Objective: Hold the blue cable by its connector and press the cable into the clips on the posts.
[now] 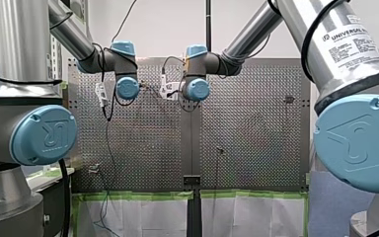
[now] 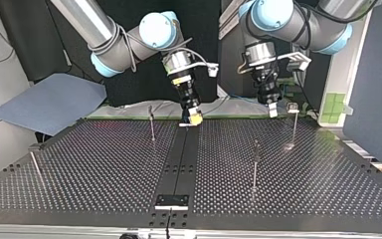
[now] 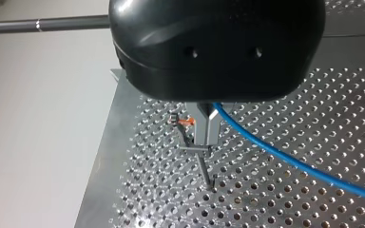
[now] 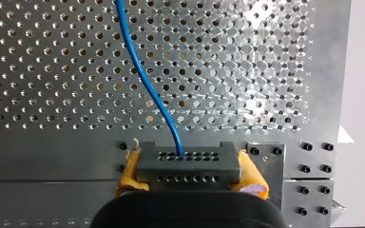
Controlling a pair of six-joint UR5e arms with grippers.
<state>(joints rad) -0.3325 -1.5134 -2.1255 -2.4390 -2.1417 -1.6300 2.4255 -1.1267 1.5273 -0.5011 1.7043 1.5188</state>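
Right claw clamps grey perforated connector; left claw pinches thin blue cable.

Two arms: my left arm, my right arm. Two tools: my left tool, my right tool. One perforated worktop. Four posts on it: first post, second post, third post, fourth post. One blue cable. One connector.

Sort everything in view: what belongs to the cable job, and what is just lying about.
Job: blue cable, connector in my right gripper, my left gripper, clip posts.
Lying about: blue sheet, green tape.
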